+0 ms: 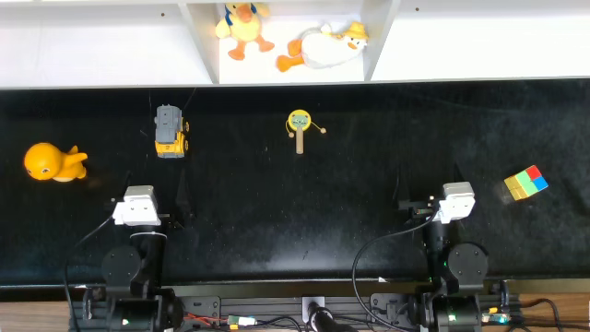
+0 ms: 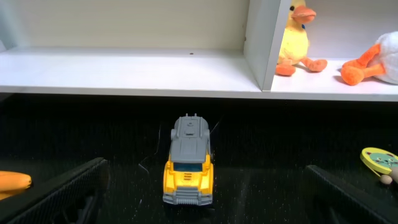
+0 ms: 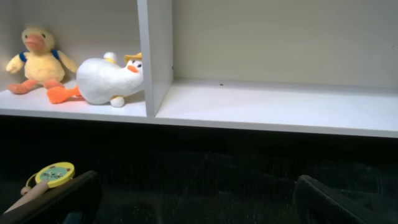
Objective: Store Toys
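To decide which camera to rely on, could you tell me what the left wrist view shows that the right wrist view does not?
Left wrist view: the toy truck and an orange toy's edge. Right wrist view: the shelf's right compartment. Shared: the yellow duck plush, the white plush and the rattle.

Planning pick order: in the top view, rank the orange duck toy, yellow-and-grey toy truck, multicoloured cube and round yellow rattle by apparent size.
1. orange duck toy and yellow-and-grey toy truck, too alike to split.
2. multicoloured cube.
3. round yellow rattle.
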`<action>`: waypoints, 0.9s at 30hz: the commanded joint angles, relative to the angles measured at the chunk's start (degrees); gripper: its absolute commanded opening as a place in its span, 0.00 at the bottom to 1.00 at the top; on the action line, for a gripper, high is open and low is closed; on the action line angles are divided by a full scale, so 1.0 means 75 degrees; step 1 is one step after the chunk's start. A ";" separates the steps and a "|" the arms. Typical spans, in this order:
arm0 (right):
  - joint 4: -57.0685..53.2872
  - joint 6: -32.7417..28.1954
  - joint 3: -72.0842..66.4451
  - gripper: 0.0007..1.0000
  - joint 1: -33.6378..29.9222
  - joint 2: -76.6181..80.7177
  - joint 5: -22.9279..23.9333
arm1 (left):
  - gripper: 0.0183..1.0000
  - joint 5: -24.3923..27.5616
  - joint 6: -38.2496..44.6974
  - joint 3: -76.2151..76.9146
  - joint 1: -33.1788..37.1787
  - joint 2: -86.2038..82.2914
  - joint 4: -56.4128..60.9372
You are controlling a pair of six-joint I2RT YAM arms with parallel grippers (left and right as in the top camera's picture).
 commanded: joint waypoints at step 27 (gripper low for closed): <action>0.0035 0.0006 -0.0102 1.00 -0.0006 -0.0073 0.0055 | 1.00 0.0079 -0.0976 0.3086 -0.0023 0.1906 -0.2891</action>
